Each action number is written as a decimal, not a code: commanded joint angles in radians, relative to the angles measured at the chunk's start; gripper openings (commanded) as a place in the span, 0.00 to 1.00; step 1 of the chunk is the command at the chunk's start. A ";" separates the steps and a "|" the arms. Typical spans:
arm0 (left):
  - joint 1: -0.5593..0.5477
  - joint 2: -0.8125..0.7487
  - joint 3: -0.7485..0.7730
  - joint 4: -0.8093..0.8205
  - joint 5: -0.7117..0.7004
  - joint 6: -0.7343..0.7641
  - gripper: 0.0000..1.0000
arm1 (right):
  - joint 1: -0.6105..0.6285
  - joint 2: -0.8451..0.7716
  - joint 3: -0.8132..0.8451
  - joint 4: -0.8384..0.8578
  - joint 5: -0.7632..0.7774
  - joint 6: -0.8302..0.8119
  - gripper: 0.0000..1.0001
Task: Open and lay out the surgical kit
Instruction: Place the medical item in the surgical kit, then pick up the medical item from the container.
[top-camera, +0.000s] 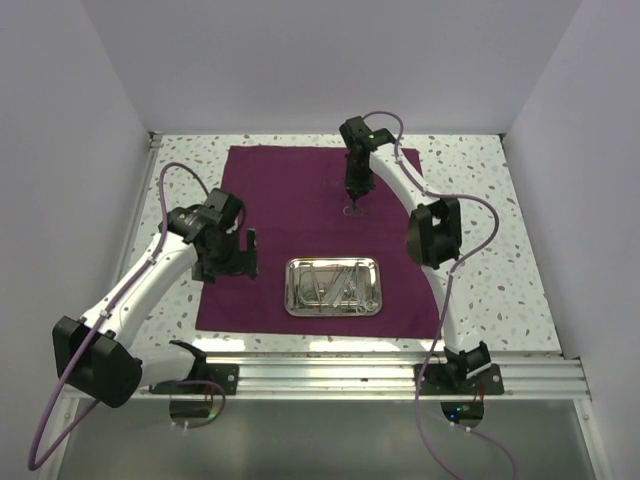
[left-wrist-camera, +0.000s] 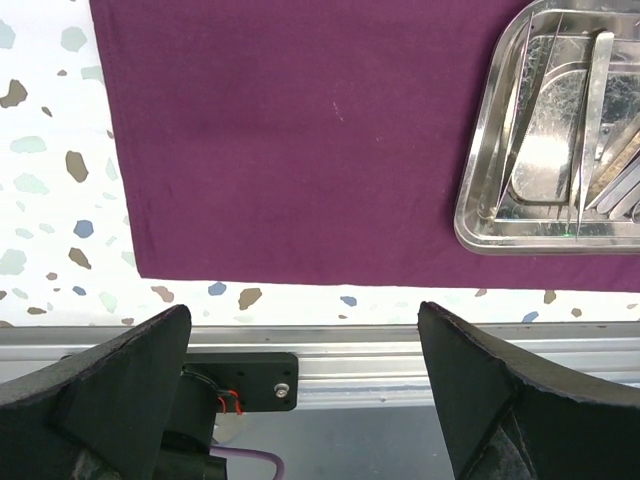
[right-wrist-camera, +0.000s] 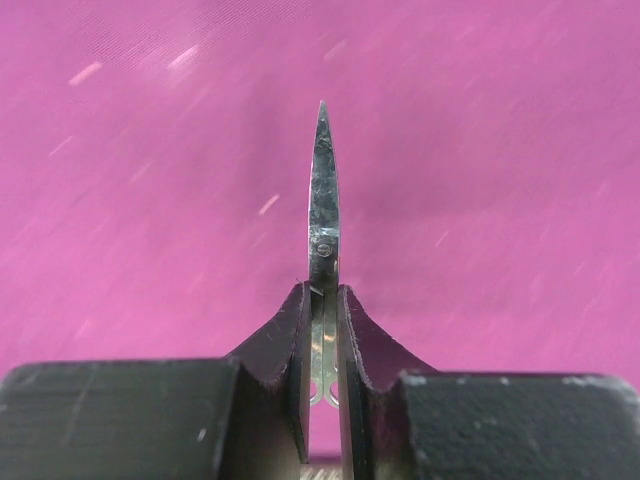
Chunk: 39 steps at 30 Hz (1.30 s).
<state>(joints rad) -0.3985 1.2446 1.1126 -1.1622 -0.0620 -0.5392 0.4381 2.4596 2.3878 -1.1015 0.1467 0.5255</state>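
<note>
Top view: bright, even, diffuse light from above. Shadows on the cloth (top-camera: 290, 200) are short and soft-edged. Mirror glare off the tray (top-camera: 332, 286), so its contents are hard to read. The near strip below the rail (top-camera: 380, 375) is dimmer.

Left wrist: sharp on the cloth and the speckled table (left-wrist-camera: 50, 150). Hot white highlights on the tray's rim. The left fingers (left-wrist-camera: 110, 385), close to the lens, are dark with little detail.

Right wrist: the cloth renders as oversaturated magenta and is soft. Lint specks (right-wrist-camera: 85, 73) are smeared into streaks. The steel instrument (right-wrist-camera: 322, 200) is in focus with speckled glare. The right fingers (right-wrist-camera: 270, 370) are nearly black, and their near blocks are soft.
</note>
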 joint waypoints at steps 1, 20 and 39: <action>0.009 -0.046 0.027 -0.008 -0.028 -0.019 1.00 | -0.048 0.079 0.128 -0.057 0.051 -0.047 0.00; 0.010 0.012 0.167 -0.017 -0.116 -0.085 1.00 | -0.095 -0.031 -0.047 0.068 0.076 -0.122 0.80; 0.024 -0.122 0.056 0.210 -0.070 -0.012 0.96 | 0.224 -0.884 -1.073 0.198 -0.035 0.050 0.40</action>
<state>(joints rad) -0.3798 1.1412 1.1675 -1.0168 -0.1612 -0.5823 0.6491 1.5627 1.4109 -0.9195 0.1371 0.5049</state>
